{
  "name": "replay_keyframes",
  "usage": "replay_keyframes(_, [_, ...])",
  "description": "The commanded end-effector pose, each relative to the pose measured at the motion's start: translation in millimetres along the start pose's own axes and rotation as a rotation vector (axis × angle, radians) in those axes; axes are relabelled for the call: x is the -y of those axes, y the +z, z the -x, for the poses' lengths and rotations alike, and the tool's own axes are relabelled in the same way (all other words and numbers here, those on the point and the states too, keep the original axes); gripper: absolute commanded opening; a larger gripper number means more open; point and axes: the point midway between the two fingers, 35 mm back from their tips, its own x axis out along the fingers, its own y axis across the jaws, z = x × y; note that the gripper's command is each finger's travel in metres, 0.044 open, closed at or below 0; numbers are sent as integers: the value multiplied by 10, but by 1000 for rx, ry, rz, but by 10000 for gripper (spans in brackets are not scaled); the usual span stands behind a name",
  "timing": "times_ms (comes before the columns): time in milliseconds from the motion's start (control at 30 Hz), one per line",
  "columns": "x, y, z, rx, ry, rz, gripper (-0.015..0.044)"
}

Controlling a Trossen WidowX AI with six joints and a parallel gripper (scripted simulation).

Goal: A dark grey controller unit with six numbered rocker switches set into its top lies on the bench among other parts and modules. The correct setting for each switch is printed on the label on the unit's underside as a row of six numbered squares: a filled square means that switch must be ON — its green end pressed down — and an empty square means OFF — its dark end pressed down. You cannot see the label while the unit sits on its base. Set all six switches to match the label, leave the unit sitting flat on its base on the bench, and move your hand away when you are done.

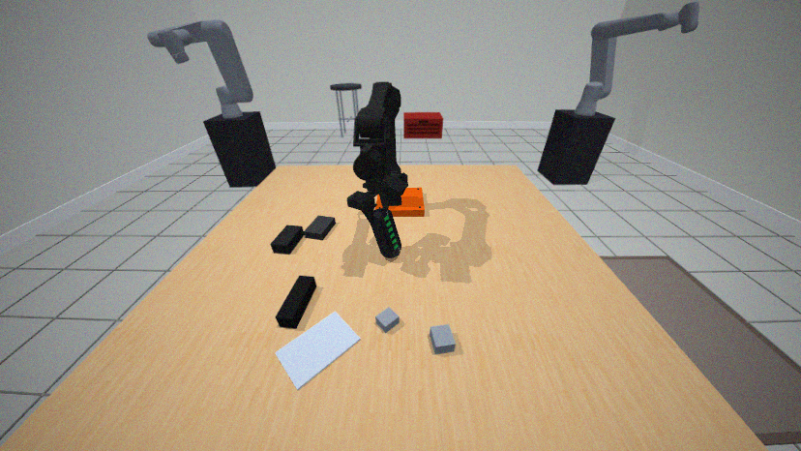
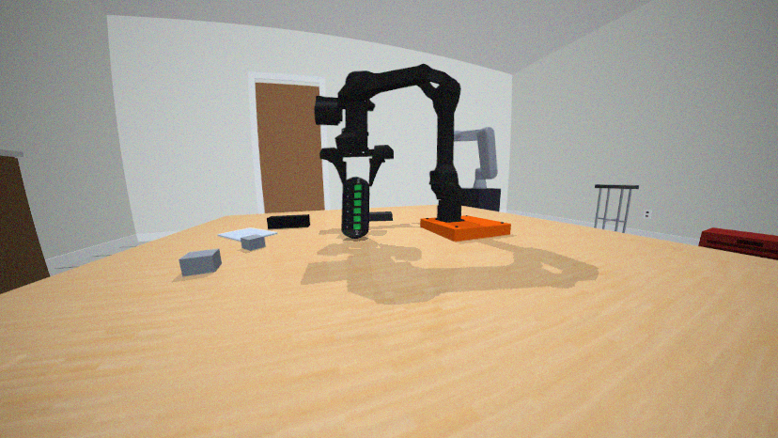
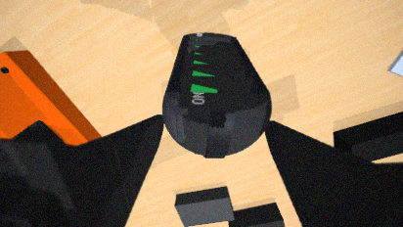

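The dark grey controller unit (image 1: 390, 240) (image 2: 346, 217) (image 3: 215, 137) is on end, its long axis near upright and leaning in the top view. Its switch face, with a column of green switch ends, is turned toward the exterior camera. The wrist view looks down on its upper rounded end, with "ON" printed beside the green ends. My gripper (image 2: 357, 182) (image 3: 214, 123) is shut on the unit near that upper end, one finger on each side. The lower end is at or just above the bench; contact is unclear. The underside label is not visible.
Two black modules (image 1: 286, 239) (image 1: 319, 227) lie left of the unit in the top view. A long black block (image 1: 297, 302), a white card (image 1: 317, 349) and two grey blocks (image 1: 387, 318) (image 1: 442, 339) lie nearer that camera. The orange arm base (image 1: 413, 202) (image 2: 481, 230) is behind.
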Motion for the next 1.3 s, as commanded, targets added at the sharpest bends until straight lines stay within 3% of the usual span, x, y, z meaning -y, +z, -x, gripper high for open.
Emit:
replay_keyframes(0, [-29, -51, -42, -10, 10, 5, 338])
replay_keyframes(1267, [-27, -349, -119, -13, 10, 5, 338])
